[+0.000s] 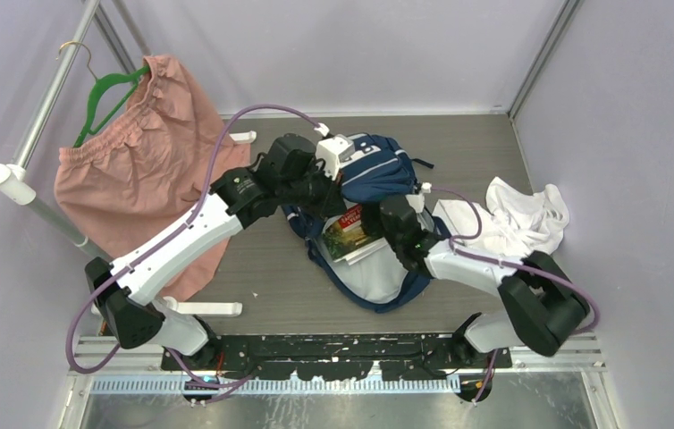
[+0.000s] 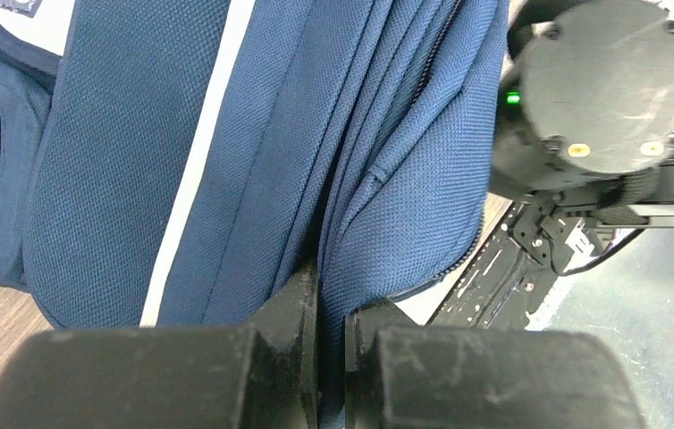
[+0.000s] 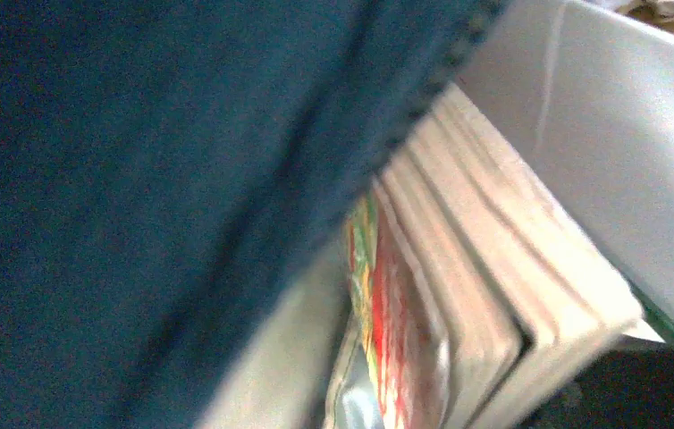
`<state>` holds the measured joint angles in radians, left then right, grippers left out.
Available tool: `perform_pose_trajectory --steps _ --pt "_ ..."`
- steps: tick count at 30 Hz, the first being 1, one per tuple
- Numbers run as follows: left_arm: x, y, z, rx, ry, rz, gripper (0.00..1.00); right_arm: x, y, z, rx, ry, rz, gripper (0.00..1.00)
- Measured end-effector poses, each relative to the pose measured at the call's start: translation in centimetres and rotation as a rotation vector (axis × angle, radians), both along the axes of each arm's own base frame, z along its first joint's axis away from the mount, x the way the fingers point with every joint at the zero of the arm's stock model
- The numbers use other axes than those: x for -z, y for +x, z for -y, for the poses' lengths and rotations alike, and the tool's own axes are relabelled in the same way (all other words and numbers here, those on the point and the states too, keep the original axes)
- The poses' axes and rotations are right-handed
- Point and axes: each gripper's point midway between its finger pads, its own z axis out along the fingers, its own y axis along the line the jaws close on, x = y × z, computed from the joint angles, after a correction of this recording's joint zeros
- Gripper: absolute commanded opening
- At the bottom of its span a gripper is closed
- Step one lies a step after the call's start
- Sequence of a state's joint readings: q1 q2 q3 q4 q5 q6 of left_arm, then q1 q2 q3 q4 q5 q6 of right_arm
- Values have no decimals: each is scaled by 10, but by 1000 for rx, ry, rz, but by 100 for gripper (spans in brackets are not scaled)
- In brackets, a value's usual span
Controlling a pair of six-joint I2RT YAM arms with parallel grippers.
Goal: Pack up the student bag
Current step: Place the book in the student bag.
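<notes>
**Top view.** The bag (image 1: 378, 170) lies open at mid-table, its top flap held by the left gripper (image 1: 329, 183). The right gripper (image 1: 376, 222) is at the mouth, beside the books (image 1: 349, 231). Shorts (image 1: 150, 170) lie to the left and a cloth (image 1: 517, 219) just right of the bag, with bare table (image 1: 289, 286) in front.

**Left wrist.** The fingers (image 2: 289, 304) are nearly together, clamped on a fold of the bag near its zip edge.

**Right wrist.** The view is blurred. Books sit between blue fabric and grey lining (image 3: 619, 161). This gripper is wide apart.

The top camera looks down from high up on the near side, over the whole table (image 1: 275, 286). Each wrist camera sits very near the student bag (image 1: 378, 170), which all three views share.
</notes>
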<state>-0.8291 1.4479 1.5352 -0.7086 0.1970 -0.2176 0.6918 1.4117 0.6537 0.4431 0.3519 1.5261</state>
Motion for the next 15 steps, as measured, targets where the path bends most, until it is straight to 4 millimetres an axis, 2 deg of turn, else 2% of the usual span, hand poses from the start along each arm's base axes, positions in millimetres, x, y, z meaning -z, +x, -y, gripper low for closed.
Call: perform_pose_trajectory --steps 6,11,15 --pt "2 -2 1 -3 -8 -5 0 -10 -42 20 -53 11 -6 96" --pt "1 -6 5 14 -18 -6 0 -19 -79 37 -118 -47 -12 97" --pt "-1 -13 12 53 -37 -10 0 -24 -114 57 -184 -141 2 95"
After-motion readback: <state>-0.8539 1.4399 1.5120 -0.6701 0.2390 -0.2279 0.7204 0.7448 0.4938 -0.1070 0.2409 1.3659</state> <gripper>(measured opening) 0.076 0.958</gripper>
